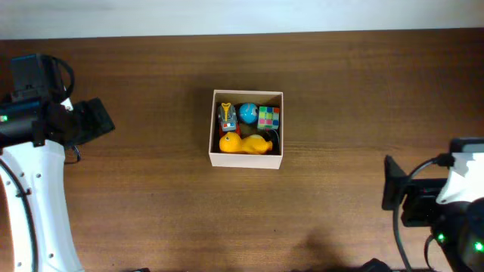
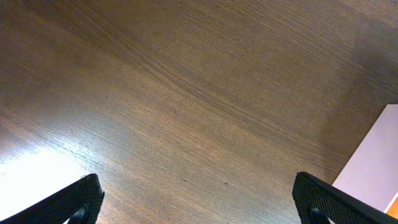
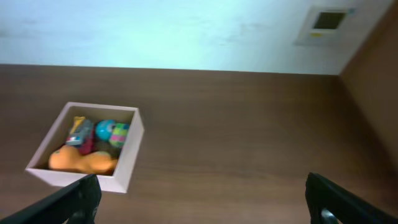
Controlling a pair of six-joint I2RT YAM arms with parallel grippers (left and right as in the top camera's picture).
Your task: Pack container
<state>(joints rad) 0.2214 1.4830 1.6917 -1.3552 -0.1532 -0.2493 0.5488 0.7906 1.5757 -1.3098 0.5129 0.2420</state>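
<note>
The container (image 1: 246,159), a square white-walled box, stands in the middle of the brown table. It holds a yellow duck (image 1: 243,144), a blue ball (image 1: 248,113), a multicoloured cube (image 1: 268,117) and a small grey and orange toy (image 1: 227,119). The container also shows in the right wrist view (image 3: 127,158), and its corner in the left wrist view (image 2: 373,165). My left gripper (image 2: 196,202) is open and empty at the far left, over bare wood. My right gripper (image 3: 205,202) is open and empty at the right front, well away from the container.
The table's far edge meets a pale wall (image 3: 161,31). Bare wood lies all round the container (image 1: 348,98).
</note>
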